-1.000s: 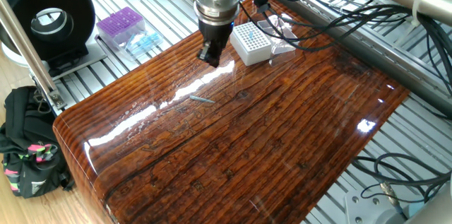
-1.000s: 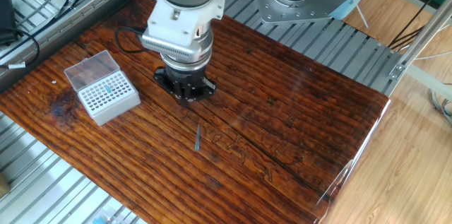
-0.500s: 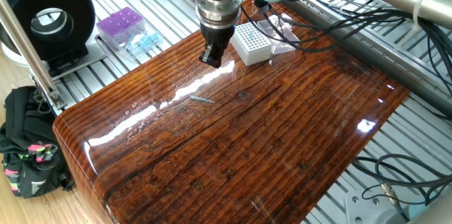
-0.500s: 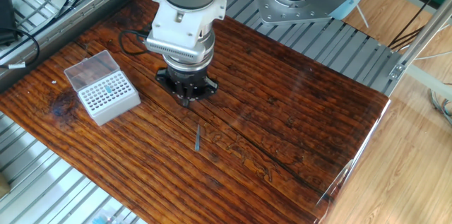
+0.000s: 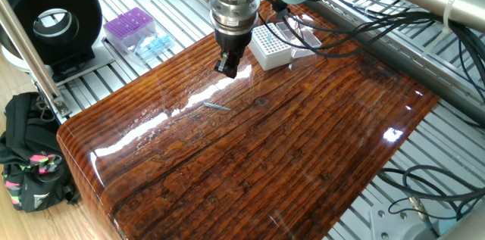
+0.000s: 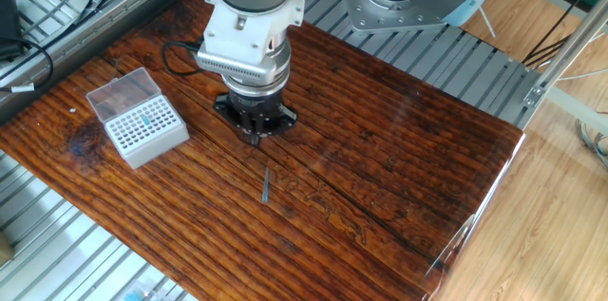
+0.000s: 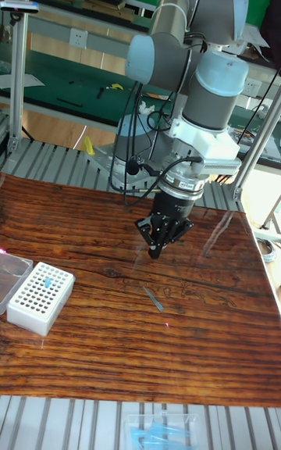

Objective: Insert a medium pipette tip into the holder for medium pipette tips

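Observation:
The medium pipette tip (image 5: 217, 107) lies flat on the wooden table, a thin greyish sliver, also seen as the tip (image 6: 267, 184) and the tip (image 7: 154, 299). My gripper (image 5: 227, 67) hangs above the wood, a short way behind the tip, between it and the holder. Its black fingers converge to a point with nothing between them, which shows best on the gripper (image 7: 156, 251) and the gripper (image 6: 255, 136). The holder for medium pipette tips (image 5: 271, 45) is a white block with a hole grid and a clear lid folded open beside it. The holder (image 6: 142, 128) (image 7: 39, 298) stands near the table edge.
A purple grid-topped box (image 5: 129, 26) and a clear box of blue tips (image 5: 154, 45) lie on the aluminium frame beyond the table. A black round device (image 5: 54, 20) stands at the far left. Cables (image 5: 356, 35) run along the frame behind the holder.
The gripper has shifted a little away from the holder toward the lying tip. The tip and holder have not moved.

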`<action>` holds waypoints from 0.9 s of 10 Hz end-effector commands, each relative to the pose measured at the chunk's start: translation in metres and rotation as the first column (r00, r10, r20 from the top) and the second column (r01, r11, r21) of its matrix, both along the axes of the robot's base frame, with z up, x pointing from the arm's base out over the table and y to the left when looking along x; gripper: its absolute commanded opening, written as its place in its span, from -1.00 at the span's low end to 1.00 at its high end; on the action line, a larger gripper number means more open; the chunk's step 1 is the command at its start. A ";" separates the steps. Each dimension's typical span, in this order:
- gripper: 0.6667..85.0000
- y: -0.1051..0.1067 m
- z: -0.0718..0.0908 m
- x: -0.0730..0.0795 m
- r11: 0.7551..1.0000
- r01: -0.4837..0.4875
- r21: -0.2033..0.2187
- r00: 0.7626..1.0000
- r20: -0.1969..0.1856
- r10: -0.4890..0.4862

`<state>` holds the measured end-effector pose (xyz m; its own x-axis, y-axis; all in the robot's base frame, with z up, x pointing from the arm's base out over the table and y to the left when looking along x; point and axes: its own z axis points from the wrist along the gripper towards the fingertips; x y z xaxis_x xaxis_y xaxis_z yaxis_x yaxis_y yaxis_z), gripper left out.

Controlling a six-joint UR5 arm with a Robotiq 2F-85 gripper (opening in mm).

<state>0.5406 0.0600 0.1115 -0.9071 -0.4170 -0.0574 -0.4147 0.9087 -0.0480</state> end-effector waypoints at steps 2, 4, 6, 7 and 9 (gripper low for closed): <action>-0.99 0.000 0.000 -0.022 1.000 0.008 0.003 0.996 -0.087 -0.008; -0.99 -0.030 0.003 -0.032 0.992 -0.060 -0.107 0.990 -0.131 0.046; -0.87 -0.040 0.008 -0.044 0.988 -0.047 -0.145 0.987 -0.159 0.023; -0.74 -0.026 0.005 -0.040 0.995 -0.062 -0.083 0.983 -0.175 0.046; -0.98 0.000 -0.019 0.011 0.999 -0.047 -0.020 0.988 -0.147 0.044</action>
